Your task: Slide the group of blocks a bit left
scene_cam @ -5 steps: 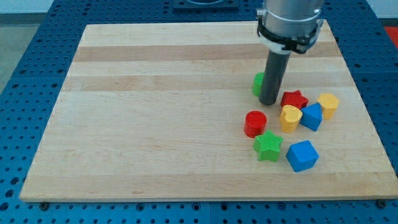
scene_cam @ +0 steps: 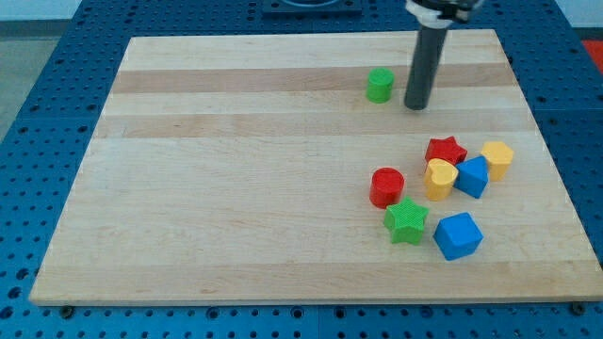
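My tip rests on the board near the view's top right, just right of a green cylinder and apart from it. Below it lies a cluster: a red star, a yellow heart, a blue block, a yellow hexagonal block, a red cylinder, a green star and a blue cube. The tip is well above this cluster and touches none of it.
The wooden board lies on a blue perforated table. The board's right edge runs close to the yellow hexagonal block.
My tip has moved toward the view's top, away from the cluster. The green cylinder has shifted up and slightly left and now stands clear of the rod.
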Tool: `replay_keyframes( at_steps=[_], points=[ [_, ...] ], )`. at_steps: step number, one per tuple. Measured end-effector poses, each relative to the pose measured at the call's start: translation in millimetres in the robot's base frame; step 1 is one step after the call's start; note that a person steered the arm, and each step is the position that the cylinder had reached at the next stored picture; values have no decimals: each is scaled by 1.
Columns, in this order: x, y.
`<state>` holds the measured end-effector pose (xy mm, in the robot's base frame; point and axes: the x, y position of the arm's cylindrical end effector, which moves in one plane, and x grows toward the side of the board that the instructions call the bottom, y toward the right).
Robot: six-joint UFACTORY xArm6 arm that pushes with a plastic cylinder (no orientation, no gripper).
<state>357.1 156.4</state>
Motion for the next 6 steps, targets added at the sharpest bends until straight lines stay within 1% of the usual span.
replay_keyframes(
  at_steps=[3, 4, 5, 6],
  points=[
    [59, 85],
    [63, 118],
    [87, 115],
    [104, 97]
  ],
)
